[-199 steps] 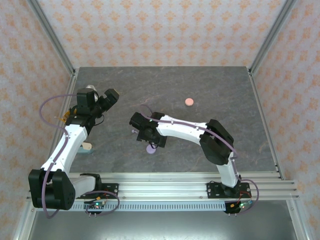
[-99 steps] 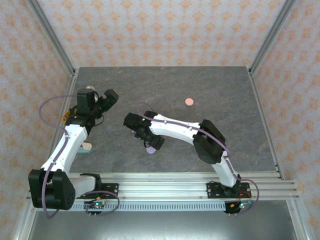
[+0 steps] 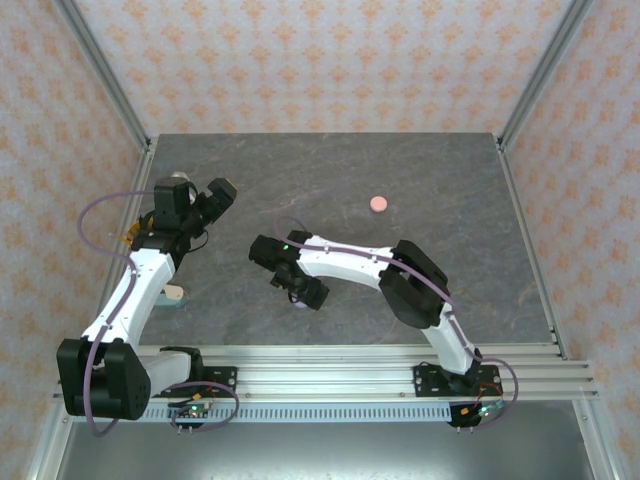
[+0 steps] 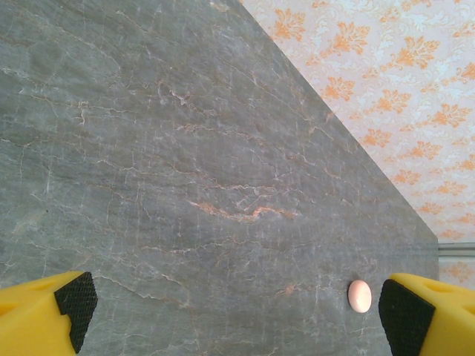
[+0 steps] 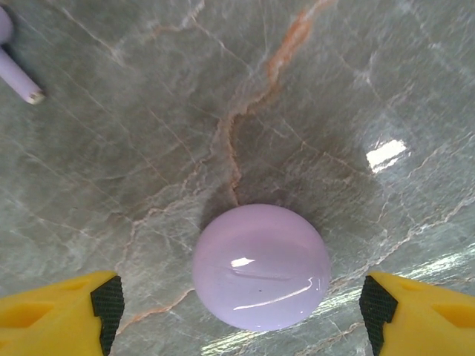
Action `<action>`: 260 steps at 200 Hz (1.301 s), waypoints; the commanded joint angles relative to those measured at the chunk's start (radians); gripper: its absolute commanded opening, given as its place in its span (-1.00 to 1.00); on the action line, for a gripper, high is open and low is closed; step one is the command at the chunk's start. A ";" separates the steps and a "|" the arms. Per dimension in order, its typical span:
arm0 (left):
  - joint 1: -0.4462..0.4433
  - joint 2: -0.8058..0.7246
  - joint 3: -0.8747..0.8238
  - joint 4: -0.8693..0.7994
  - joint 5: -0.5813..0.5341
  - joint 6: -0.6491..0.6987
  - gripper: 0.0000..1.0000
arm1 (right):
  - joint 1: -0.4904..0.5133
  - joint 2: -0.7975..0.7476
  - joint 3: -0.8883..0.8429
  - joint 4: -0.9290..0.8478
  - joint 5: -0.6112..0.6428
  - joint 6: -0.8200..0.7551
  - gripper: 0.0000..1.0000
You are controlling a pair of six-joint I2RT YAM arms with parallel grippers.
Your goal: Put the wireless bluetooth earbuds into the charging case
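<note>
1. Lilac plastic catches the light: a glossy, round, domed lilac charging case (image 5: 261, 267) sits on the grey marbled stone counter (image 3: 450, 180), towards the front and a little left of the middle.
2. Directly above it hangs the right gripper (image 5: 241, 305). Its jaws are spread wide, with one yellow finger and its black pad on either side of the case. Neither touches the case, and nothing is held.
3. One tiny lilac stemmed earbud (image 5: 16, 74) lies loose on the counter beyond the case, apart from it and not inside it.
4. The left gripper (image 4: 239, 308) hovers over the left rear part of the counter, spread as wide as it goes and empty. It faces across the stone towards a small round pale pink case (image 4: 359, 296), which sits far off towards the right rear, well apart from both arms.
5. As I judge it, the step in hand is the approach to the lilac charging case. Its lid looks shut, since from above I see only a smooth dome, so I take it no earbud has gone in yet.
6. The next move calls for lowering the right gripper and closing it squarely across the widest part of the dome. The shell is slick and curved, so an off-centre pinch could squirt it sideways. The lid then has to be opened before the earbud can be picked up by its stem and seated.
</note>
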 commanded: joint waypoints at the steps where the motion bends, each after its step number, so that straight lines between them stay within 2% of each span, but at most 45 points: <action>1: -0.001 -0.005 0.006 -0.008 0.005 -0.012 1.00 | 0.008 0.019 -0.023 0.023 -0.011 0.014 0.68; 98: 0.000 -0.012 -0.015 0.008 0.005 -0.011 1.00 | -0.020 0.055 -0.039 0.042 -0.009 -0.026 0.57; 129: -0.001 -0.012 -0.017 0.011 0.012 -0.012 1.00 | -0.026 0.047 -0.070 0.058 -0.011 -0.033 0.49; 187: 0.001 -0.010 -0.033 0.039 0.039 -0.063 1.00 | -0.028 0.005 -0.124 0.087 -0.006 -0.038 0.26; 244: 0.001 -0.017 -0.024 0.033 0.065 -0.058 1.00 | -0.034 -0.033 -0.127 0.097 0.016 -0.077 -0.19; 260: 0.002 -0.019 -0.022 0.033 0.073 -0.051 1.00 | -0.038 -0.052 -0.128 0.096 0.028 -0.090 -0.22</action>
